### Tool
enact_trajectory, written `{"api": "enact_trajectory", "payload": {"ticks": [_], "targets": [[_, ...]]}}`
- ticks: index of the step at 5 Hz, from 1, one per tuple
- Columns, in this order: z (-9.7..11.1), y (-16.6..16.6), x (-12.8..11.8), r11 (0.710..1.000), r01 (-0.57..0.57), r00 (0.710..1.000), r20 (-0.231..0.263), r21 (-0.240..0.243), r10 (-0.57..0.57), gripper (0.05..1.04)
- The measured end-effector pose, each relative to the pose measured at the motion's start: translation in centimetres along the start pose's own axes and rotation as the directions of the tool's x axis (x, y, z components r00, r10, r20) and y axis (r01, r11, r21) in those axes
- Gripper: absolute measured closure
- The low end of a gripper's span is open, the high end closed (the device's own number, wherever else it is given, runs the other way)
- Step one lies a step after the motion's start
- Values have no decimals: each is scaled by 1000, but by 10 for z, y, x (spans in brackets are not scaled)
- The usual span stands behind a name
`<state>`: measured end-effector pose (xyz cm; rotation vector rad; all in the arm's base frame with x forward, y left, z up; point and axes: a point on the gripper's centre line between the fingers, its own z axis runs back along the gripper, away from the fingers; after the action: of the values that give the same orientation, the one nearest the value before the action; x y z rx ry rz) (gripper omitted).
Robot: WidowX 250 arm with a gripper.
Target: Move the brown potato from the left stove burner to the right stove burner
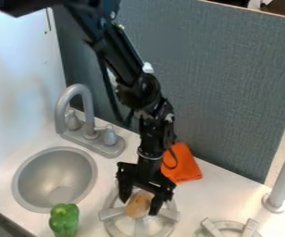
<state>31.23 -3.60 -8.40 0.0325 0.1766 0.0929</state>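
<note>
Camera view: wide-open hand (141, 205) around a tan lump (136, 209), six o'clock; can't tell if it's held. Looks like grabbing; needs a soft squeeze.

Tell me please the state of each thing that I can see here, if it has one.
Gripper: lowered, around the light brown thing.
Light brown thing: whole, above the near burner.
Green pepper: whole, standing by the sink.
Orange cloth: lying on the counter.
Tap: no water running.
</note>
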Motion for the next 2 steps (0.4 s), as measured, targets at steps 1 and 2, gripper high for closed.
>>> {"api": "enact_trajectory", "payload": {"ticks": [1, 2], "targets": [[-5, -3, 1, 1000, 7, 1000, -14, -17, -7, 113], [-8, 1, -5, 1000, 0, 1000, -22, 2, 1, 343]]}}
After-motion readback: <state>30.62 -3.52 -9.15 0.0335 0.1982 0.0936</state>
